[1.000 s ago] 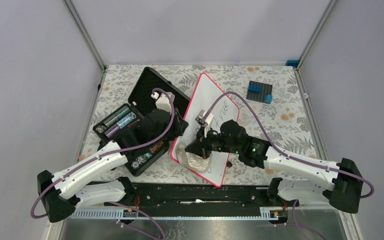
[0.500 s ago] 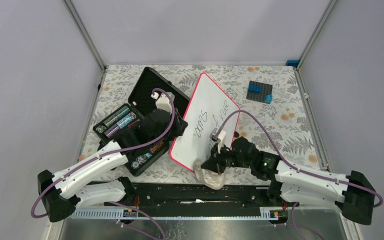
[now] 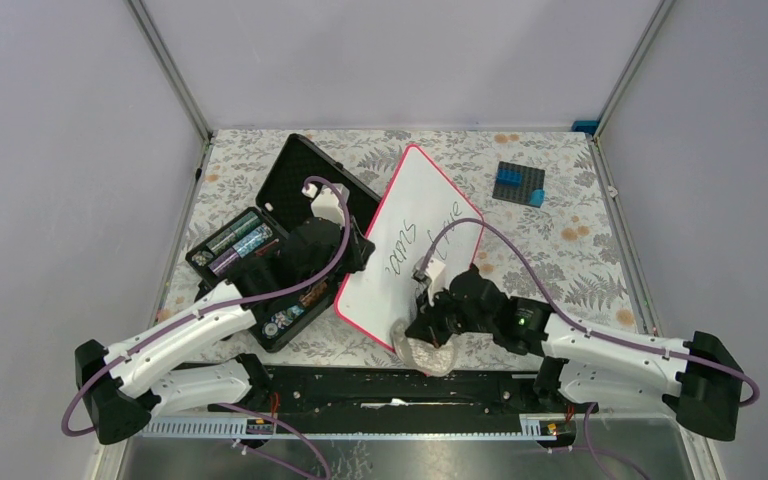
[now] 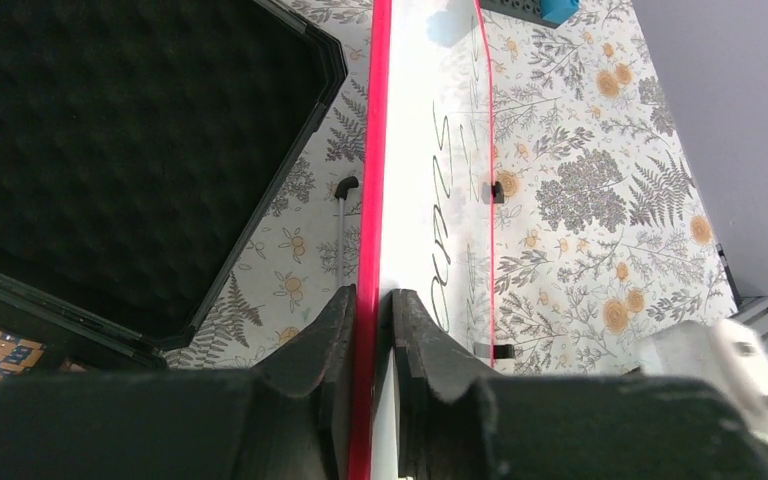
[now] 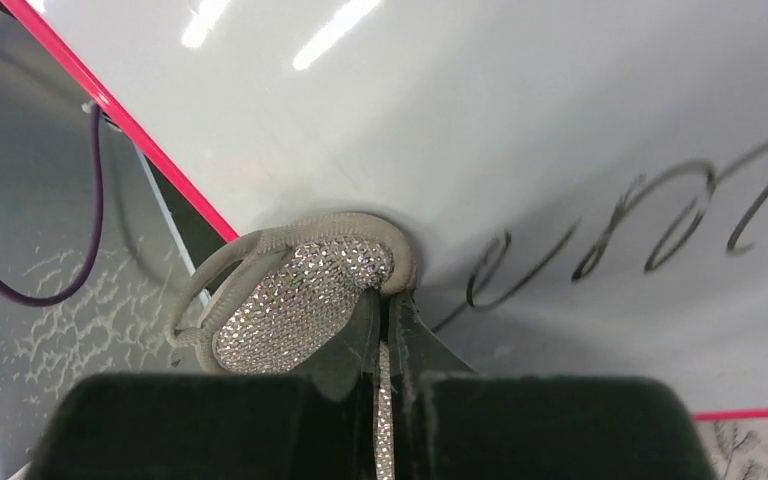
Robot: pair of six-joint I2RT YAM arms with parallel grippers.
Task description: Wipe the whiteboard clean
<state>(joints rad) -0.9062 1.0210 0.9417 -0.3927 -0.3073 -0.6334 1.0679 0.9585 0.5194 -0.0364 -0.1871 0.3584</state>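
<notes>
Our fern-printed counter point(image 3: 560, 250), lilac walls point(image 3: 410, 60): left hand point(image 4: 372, 300) clamps the red-rimmed whiteboard point(image 3: 410, 215); right hand point(image 5: 385, 310) pinches a glittery grey pad point(image 5: 290, 300).

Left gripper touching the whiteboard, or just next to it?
Touching. In the left wrist view the left gripper is shut on the whiteboard, one finger pressed against each side of its red rim, with no gap.

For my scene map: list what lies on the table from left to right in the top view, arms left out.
case → whiteboard → brick plate
</notes>
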